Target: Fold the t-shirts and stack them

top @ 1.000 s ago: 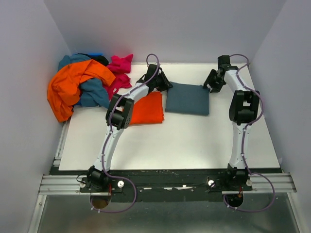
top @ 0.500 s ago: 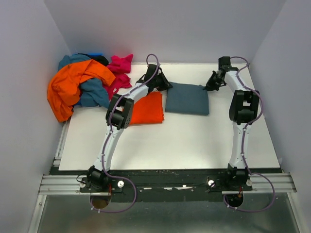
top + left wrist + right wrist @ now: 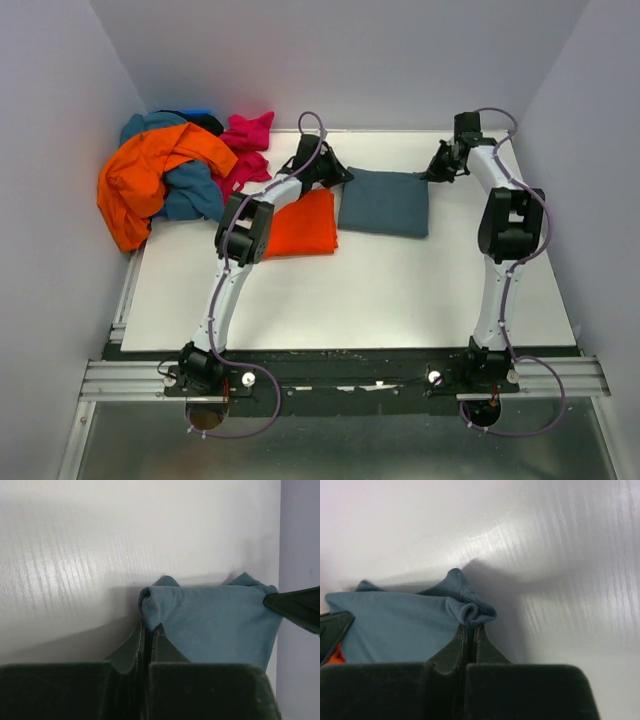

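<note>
A folded slate blue-grey t-shirt (image 3: 385,203) lies at the back middle of the table. My left gripper (image 3: 343,176) is shut on its far left corner (image 3: 151,605). Its far right corner (image 3: 470,611) is pinched by my right gripper (image 3: 428,177), which is also shut. Each wrist view shows cloth bunched between closed fingertips, with the other gripper's tip at the frame edge. A folded orange-red t-shirt (image 3: 305,225) lies flat just left of the blue-grey one, partly under my left arm.
A heap of unfolded t-shirts (image 3: 165,180), orange, teal, blue and magenta pink, sits at the back left corner against the wall. White walls close in the table (image 3: 350,290) on the left, back and right.
Both grippers closed on the far corners of the blue-grey t-shirt. The right gripper rose slightly. The shirt's far edge has lifted a little.
</note>
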You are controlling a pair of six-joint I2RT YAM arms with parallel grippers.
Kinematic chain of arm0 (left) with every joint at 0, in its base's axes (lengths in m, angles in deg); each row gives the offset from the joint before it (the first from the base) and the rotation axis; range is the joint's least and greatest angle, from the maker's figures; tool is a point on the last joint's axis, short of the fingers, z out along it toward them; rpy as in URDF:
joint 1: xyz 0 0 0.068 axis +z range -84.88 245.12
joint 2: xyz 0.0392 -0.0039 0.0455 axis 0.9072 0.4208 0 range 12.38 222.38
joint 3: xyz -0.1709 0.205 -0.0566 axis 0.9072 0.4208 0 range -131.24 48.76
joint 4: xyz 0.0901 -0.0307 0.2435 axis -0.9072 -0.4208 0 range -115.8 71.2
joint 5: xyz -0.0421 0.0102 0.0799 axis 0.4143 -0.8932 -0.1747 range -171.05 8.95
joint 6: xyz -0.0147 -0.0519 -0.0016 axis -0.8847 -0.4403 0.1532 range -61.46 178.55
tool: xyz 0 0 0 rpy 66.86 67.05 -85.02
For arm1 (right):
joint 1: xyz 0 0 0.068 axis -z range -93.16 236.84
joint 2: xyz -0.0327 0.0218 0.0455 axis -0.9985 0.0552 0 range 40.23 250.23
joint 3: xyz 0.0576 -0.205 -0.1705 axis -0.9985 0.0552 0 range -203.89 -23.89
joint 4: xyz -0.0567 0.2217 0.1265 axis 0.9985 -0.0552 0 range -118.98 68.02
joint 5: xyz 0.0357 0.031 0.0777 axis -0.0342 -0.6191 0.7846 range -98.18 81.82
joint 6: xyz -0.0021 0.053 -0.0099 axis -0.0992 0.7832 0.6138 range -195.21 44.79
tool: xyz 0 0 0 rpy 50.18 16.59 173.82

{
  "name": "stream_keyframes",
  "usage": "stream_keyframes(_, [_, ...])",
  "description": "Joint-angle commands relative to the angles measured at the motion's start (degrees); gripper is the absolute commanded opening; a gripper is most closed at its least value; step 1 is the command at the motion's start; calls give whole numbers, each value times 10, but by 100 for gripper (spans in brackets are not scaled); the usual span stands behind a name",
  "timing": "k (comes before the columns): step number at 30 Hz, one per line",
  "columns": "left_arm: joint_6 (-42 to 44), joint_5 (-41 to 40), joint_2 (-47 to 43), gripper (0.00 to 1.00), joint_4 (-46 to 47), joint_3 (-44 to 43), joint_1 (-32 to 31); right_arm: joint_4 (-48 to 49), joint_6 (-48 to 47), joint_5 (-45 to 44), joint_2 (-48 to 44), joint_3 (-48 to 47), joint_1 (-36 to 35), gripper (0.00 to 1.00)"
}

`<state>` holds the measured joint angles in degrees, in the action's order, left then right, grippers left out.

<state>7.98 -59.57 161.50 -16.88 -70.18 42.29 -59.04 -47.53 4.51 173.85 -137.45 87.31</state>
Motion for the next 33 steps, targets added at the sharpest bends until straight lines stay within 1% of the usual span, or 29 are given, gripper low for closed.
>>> stream_keyframes(1, [25, 26, -87, 0, 74, 59, 7, 55, -33, 8, -125, 60, -3, 1])
stream_keyframes(4, [20, 30, -150, 0, 113, 123, 6, 73, -34, -13, -193, 119, -3, 1])
stream_keyframes(6, [22, 34, -195, 0, 123, 163, 5, 68, -30, -46, -240, 149, -3, 1])
stream_keyframes(7, [23, 36, -221, 0, 127, 186, 6, 67, -33, -48, -259, 166, -3, 1])
stream_keyframes(8, [26, 36, -250, 0, 131, 217, 6, 71, -33, -43, -282, 183, -3, 1])
stream_keyframes(11, [42, 31, -322, 0, 132, 272, 7, 81, -32, -6, -343, 226, -4, 1])
stream_keyframes(16, [65, 8, -459, 0, 87, 367, 16, 95, -12, 29, -428, 301, -5, 1])
stream_keyframes(17, [67, 4, -480, 0, 81, 387, 22, 101, -11, 38, -439, 310, -5, 1])
stream_keyframes(23, [111, -23, -609, 0, -4, 490, 59, 117, -18, 74, -476, 342, -70, 1])
stream_keyframes(26, [120, -50, -667, 0, -40, 544, 88, 133, -20, 71, -491, 359, -108, 1])
stream_keyframes(28, [119, -78, -714, 0, -51, 584, 107, 145, -19, 67, -496, 367, -136, 1])
stream_keyframes(30, [129, -123, -752, 0, -72, 617, 120, 156, -15, 65, -494, 373, -158, 1])
stream_keyframes(33, [138, -173, -798, 0, -100, 657, 143, 181, -4, 66, -485, 383, -187, 1])
